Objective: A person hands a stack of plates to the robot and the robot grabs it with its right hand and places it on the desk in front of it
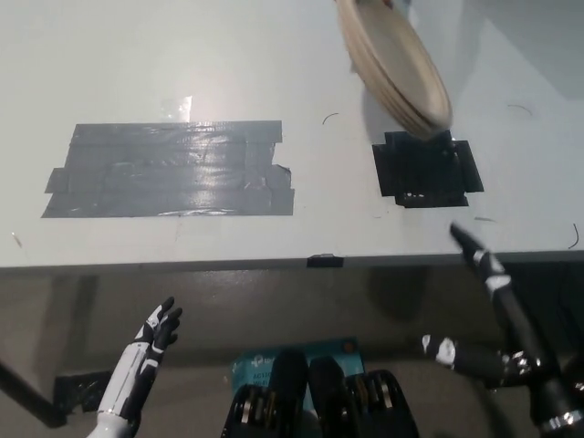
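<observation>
Plates [394, 66] hang at one o'clock, ungrasped; our right hand [497, 310], seemingly spread and empty, must take them, left hand [151, 342] idle.

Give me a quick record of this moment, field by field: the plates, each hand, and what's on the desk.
plates: stack of plates tilted, held up over the far right of the desk, not yet in the robot's grasp; holder out of view
right hand: right hand black, open, at the desk's near edge, short of the stack
left hand: left hand white, open, resting low at lower left
desk: desk pale surface
markings: grey tape patch at left; black tape patch at right, just below the stack
</observation>
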